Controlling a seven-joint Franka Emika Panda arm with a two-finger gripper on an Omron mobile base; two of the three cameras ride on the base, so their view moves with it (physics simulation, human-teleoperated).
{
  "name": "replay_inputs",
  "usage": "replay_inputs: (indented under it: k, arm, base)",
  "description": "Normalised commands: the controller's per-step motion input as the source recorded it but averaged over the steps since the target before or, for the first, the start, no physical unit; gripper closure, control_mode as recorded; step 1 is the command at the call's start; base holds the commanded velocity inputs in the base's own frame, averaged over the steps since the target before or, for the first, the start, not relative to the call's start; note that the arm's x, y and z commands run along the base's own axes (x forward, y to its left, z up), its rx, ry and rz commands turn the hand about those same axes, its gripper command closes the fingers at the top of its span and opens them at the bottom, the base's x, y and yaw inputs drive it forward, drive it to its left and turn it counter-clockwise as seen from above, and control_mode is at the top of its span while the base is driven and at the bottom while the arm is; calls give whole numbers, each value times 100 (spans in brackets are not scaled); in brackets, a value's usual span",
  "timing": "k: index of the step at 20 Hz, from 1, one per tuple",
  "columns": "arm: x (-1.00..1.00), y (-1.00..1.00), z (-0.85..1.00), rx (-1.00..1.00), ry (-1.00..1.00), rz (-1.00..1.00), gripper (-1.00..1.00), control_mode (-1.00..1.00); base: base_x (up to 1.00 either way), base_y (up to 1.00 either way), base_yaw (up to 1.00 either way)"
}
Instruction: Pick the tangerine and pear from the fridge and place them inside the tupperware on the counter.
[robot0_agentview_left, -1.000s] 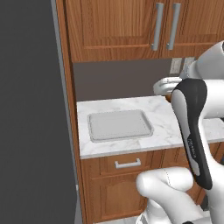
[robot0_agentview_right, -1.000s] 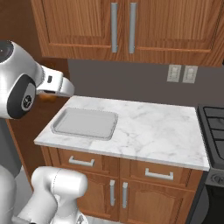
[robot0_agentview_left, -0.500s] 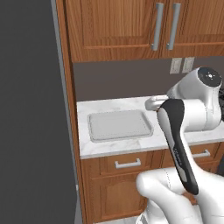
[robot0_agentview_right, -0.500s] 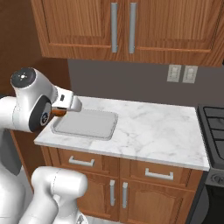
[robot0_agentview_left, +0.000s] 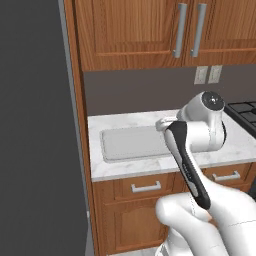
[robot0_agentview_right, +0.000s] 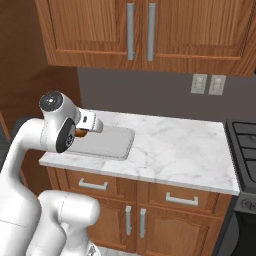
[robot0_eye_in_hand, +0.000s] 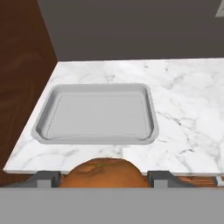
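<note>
Orange fruit sat between the two dark fingers (robot0_eye_in_hand: 105, 180) at the bottom centre of the hand view: the tangerine (robot0_eye_in_hand: 103, 173), clamped from both sides, with one fingertip (robot0_eye_in_hand: 43, 178) to its left and the other to its right. In the right base view a sliver of the orange fruit (robot0_agentview_right: 81, 133) showed at the centre left of the frame, tucked beside the white wrist, over the left end of the tupperware (robot0_agentview_right: 109, 144). Beyond the fruit in the hand view, the grey-white tupperware (robot0_eye_in_hand: 98, 114) lay flat on the white marbled bench (robot0_eye_in_hand: 183, 118), near its left end, occupying the centre left of the frame. A brown wooden panel (robot0_eye_in_hand: 24, 83) rose along the left edge of that view. In the left base view the tray (robot0_agentview_left: 131, 144) sat at mid-frame on the bench (robot0_agentview_left: 235, 145), under wooden wall cabinets (robot0_agentview_left: 150, 30) with metal handles, and the fridge's dark side (robot0_agentview_left: 35, 130) filled the left of the frame.
</note>
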Motion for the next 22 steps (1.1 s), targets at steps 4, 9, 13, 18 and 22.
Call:
replay_inputs:
  k: [4,9,13,18,22]
  arm:
    - [73,0,-45,0,6,0,100,-100]
    - [67,0,-45,0,5,0,100,-100]
    - [61,0,-38,0,5,0,100,-100]
    - [57,0,-35,0,7,0,100,-100]
    - [51,0,-33,0,5,0,100,-100]
  base:
    - [0,0,0]
    - [0,0,0]
    - [0,0,0]
    - [0,0,0]
    - [0,0,0]
